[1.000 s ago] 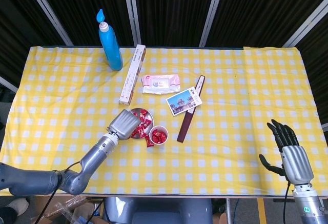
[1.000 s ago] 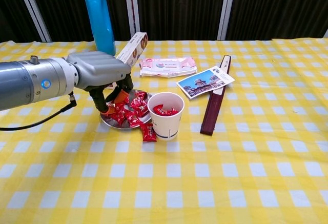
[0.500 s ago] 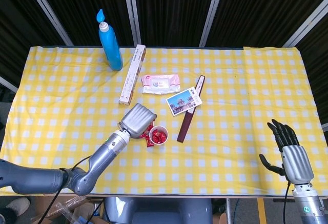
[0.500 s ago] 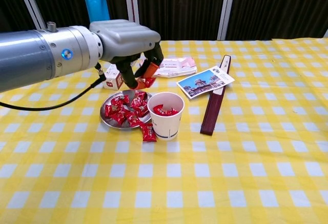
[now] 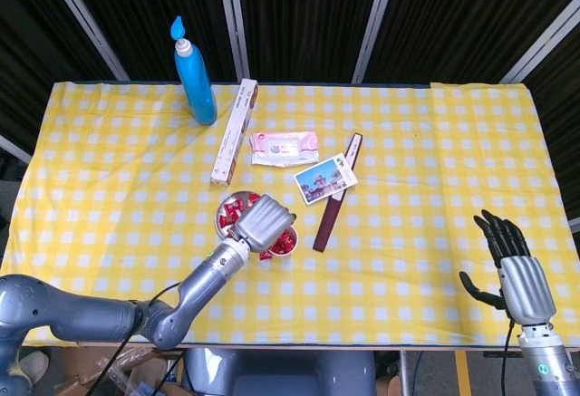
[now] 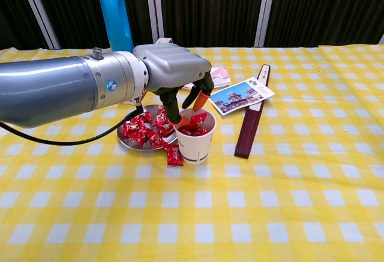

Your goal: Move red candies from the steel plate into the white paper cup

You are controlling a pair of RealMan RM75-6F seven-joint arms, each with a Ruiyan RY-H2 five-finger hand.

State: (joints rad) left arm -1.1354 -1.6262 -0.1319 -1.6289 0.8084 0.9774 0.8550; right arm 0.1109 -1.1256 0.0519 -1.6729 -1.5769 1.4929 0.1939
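Swung from plate to white paper cup [image 6: 194,137], left hand [image 6: 174,70] shows spread fingers [image 6: 201,99] only in chest view.

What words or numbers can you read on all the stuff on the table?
None can be read.
Long box: print along its side, too small.
Pink wipes pack: a label, blurred.
Postcard: a picture of a building, any text too small.
Blue bottle: no label visible.
White paper cup: small marks near the base, unreadable.
Dark flat case: small marks near the top end, unreadable.
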